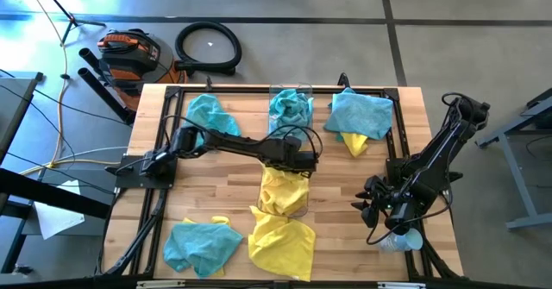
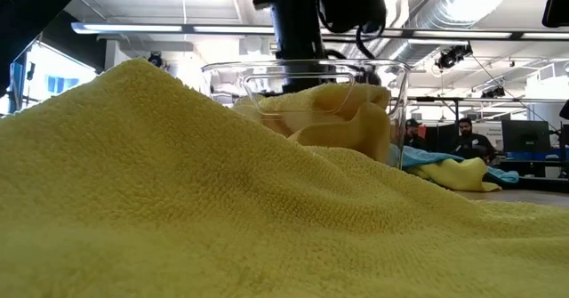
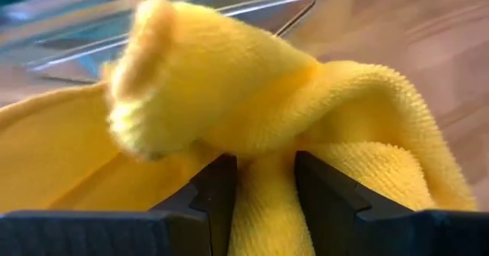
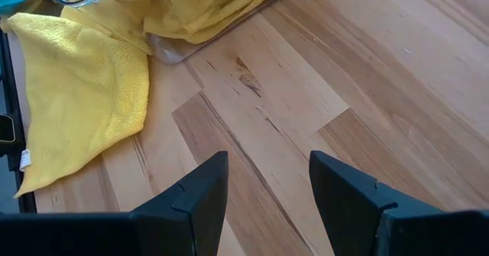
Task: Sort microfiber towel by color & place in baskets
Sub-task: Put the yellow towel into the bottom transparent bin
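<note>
My left gripper (image 1: 294, 170) hangs over a clear basket (image 1: 304, 204) at the table's middle, shut on a yellow towel (image 3: 229, 95) that bunches into that basket. A second clear basket (image 1: 302, 91) at the far edge holds a teal towel (image 1: 289, 109). Loose on the table lie a yellow towel (image 1: 280, 241) at the near edge, a teal one (image 1: 200, 244) near left, a teal one (image 1: 209, 115) far left, and a teal one (image 1: 358, 112) over a yellow one (image 1: 354, 142) far right. My right gripper (image 4: 267, 187) stands open over bare wood at the right. My left gripper pinches a bunched fold of the yellow towel (image 3: 263, 199) between its two fingers (image 3: 218, 195), several layers thick. The fingers come from above, slanting down. The towel bulges out beyond the fingertips, and its lower part lies in the middle basket (image 2: 307, 76).
A white bottle (image 1: 402, 240) lies near my right gripper at the table's near right. Black frame rails (image 1: 159, 142) run along the table's sides. In the low view the near yellow towel (image 2: 178, 200) fills the foreground. People (image 2: 462, 136) sit in the room behind.
</note>
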Motion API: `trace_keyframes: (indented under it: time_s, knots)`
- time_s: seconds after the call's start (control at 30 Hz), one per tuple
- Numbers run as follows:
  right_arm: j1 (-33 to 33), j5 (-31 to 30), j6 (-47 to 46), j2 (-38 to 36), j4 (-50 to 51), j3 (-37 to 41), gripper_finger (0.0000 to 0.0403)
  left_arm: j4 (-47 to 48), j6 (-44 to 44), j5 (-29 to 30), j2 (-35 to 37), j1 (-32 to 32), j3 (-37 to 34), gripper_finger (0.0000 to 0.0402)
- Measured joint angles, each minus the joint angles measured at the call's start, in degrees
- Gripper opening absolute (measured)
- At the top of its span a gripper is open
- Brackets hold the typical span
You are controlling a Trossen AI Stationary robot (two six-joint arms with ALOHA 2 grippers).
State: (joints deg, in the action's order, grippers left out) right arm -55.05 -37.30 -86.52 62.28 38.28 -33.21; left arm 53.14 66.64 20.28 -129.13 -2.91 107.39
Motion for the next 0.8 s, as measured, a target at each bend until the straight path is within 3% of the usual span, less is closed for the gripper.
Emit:
trace_keyframes:
  time_s: [0.27, 0.53, 0.8]
  knots:
    - [0.00, 0.00, 0.06, 0.00, 0.05, 0.00, 0.0181, 0.81, -5.68, -0.58, 5.90, -0.75, 0.02, 0.0122]
    - [0.00, 0.02, 0.22, 0.00, 0.02, -0.02, 0.0181, 6.86, -36.30, -7.24, 9.97, -0.73, 0.02, 0.0122]
    - [0.02, 0.00, -2.48, 0.00, -0.52, -0.02, 0.0181, 18.28, -51.03, -10.46, 10.29, -0.73, 0.02, 0.0122]
